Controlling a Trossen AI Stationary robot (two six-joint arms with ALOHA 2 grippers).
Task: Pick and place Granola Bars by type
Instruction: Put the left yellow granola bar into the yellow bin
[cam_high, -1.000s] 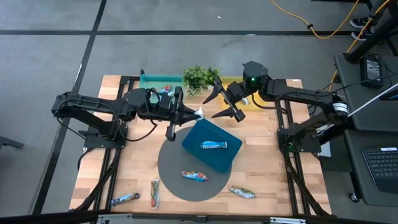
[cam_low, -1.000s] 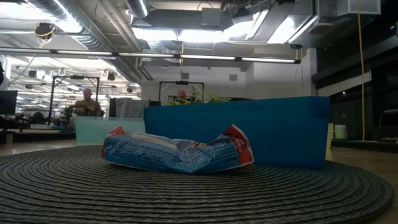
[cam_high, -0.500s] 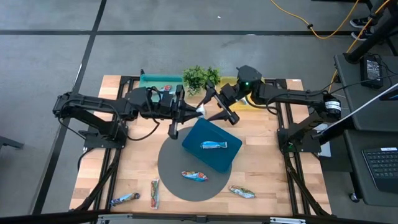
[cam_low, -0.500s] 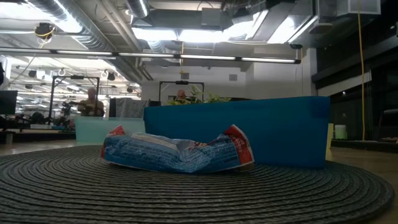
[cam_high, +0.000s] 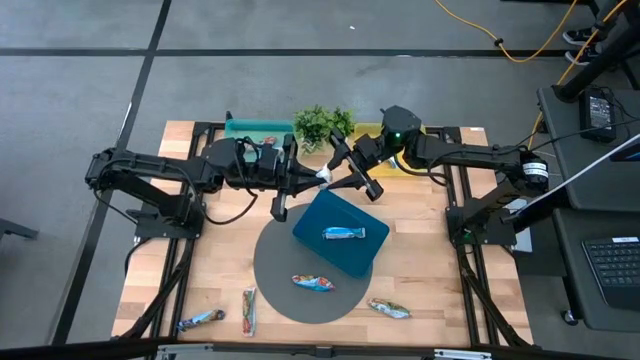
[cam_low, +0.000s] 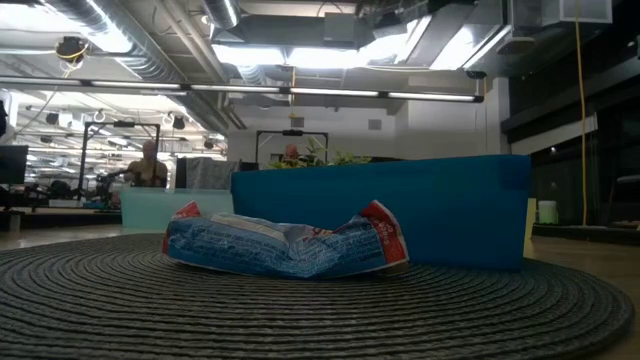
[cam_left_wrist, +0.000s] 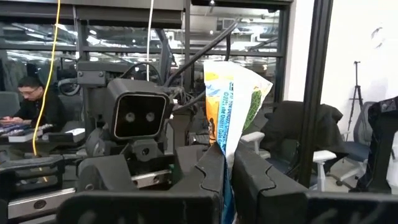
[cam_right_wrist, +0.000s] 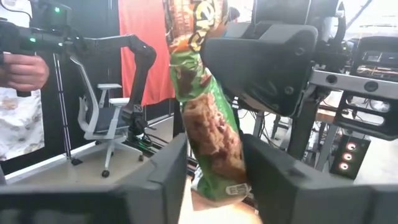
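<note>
A green-orange granola bar (cam_left_wrist: 231, 118) is pinched upright in the left gripper (cam_left_wrist: 228, 167), fingers clamped tight on its lower end, held in the air above the back of the table just past the blue tray's (cam_high: 310, 235) far corner, and the right gripper (cam_high: 352, 172) is parked right against it with its fingers spread on either side of the wrapper (cam_right_wrist: 208, 130), not squeezing yet as far as can be seen, so this looks like a mid-air handoff. For it to go well, the right fingers probably need to be closed squarely on the free part of the wrapper before anything is let go on the left, since crinkly foil like that can slip or twist if it's only caught by an edge. Elsewhere, a blue-print bar (cam_high: 342, 234) is lying in the blue tray, another blue one (cam_high: 313, 283) is sitting on the round grey mat (cam_high: 272, 268), and three more are scattered along the front edge of the table (cam_high: 430, 270): one (cam_high: 388, 309) off to the right of the mat, two (cam_high: 248, 311) (cam_high: 200, 319) to the left. A green tray (cam_high: 243, 128) and a small plant (cam_high: 322, 124) sit along the back edge, quite near the two grippers, so the plant could be clipped if the bar gets swung back that way
</note>
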